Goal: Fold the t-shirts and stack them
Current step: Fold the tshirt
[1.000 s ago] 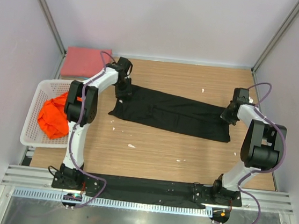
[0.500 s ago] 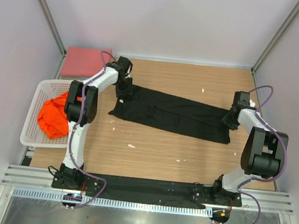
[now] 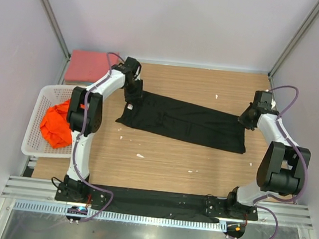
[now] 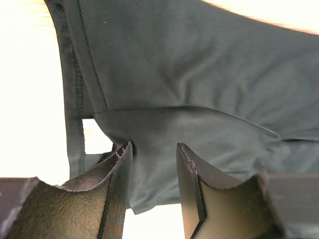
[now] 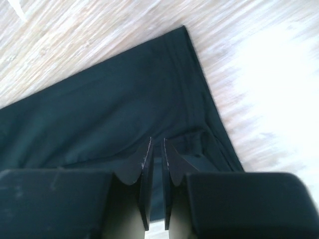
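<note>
The black t-shirt lies as a long folded strip across the middle of the wooden table. My left gripper is at its far left corner. In the left wrist view its jaws stand partly apart with black cloth lying below them. My right gripper is at the shirt's far right corner. Its jaws are nearly together, with the black cloth lying below the tips. The pinkish-red shirt lies folded at the far left. The orange shirt sits crumpled in the basket.
A white mesh basket stands on the table's left end. Small white specks lie on the wood. Walls with metal posts close in the far side and both sides. A black strip runs along the near edge between the arm bases.
My right arm has raised its gripper. My left wrist has shifted slightly toward the far side. The black shirt has barely moved.
</note>
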Action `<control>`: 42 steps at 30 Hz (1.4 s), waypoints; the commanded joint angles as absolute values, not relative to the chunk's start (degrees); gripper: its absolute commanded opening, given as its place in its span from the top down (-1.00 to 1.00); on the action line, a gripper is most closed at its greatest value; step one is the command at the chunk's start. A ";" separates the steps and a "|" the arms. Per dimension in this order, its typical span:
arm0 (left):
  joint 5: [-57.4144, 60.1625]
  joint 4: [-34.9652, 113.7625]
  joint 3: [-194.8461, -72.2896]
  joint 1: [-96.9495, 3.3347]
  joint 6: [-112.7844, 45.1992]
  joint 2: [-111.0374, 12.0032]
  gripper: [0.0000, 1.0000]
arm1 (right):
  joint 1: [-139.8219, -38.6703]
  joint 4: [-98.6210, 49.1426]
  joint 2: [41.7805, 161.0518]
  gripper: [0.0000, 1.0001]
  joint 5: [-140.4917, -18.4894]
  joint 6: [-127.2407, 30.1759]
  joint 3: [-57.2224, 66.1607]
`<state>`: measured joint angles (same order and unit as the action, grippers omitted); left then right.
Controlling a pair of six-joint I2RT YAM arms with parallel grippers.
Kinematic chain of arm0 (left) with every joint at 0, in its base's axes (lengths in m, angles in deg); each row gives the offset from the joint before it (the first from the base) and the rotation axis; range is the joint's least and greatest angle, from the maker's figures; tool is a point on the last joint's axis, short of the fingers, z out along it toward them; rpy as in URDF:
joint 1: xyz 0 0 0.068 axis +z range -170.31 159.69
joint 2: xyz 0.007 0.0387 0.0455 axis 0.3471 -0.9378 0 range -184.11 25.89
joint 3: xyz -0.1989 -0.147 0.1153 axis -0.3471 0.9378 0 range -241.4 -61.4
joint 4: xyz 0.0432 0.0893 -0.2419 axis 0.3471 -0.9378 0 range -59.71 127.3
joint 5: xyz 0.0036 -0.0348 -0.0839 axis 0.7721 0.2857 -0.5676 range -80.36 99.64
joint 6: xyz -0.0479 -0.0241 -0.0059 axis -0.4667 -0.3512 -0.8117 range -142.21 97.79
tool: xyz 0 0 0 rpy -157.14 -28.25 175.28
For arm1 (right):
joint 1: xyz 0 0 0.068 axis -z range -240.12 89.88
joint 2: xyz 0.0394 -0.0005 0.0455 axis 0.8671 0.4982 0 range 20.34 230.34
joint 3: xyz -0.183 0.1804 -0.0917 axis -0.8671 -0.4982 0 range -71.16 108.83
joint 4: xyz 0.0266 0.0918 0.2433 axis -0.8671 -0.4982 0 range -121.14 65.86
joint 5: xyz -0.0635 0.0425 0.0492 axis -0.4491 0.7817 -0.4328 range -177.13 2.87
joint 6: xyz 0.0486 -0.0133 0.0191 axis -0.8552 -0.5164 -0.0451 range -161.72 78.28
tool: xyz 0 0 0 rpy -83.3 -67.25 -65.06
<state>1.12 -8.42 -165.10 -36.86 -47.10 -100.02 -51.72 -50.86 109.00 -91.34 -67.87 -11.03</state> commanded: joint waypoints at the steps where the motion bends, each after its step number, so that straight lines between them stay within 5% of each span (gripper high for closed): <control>1: 0.06 -8.41 -165.73 -37.71 -47.08 -94.17 0.16 | -51.68 -43.67 111.04 0.67 -87.84 -69.40 -14.54; 14: 3.31 -5.34 -159.31 -37.80 -49.02 -86.97 0.17 | -51.33 -39.09 111.93 0.75 -92.58 -69.93 -21.15; 27: -2.05 6.79 -146.21 -42.01 -56.84 -85.89 0.30 | -51.42 -48.92 95.67 0.06 -91.98 -71.86 -15.89; 42: 6.56 -0.93 -167.18 -42.54 -52.28 -105.41 0.31 | -52.21 -45.33 87.05 -0.02 -84.14 -76.69 -14.30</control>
<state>3.26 1.00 -161.54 -42.44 -54.51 -101.55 -51.82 -48.44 89.22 -85.74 -74.69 -15.75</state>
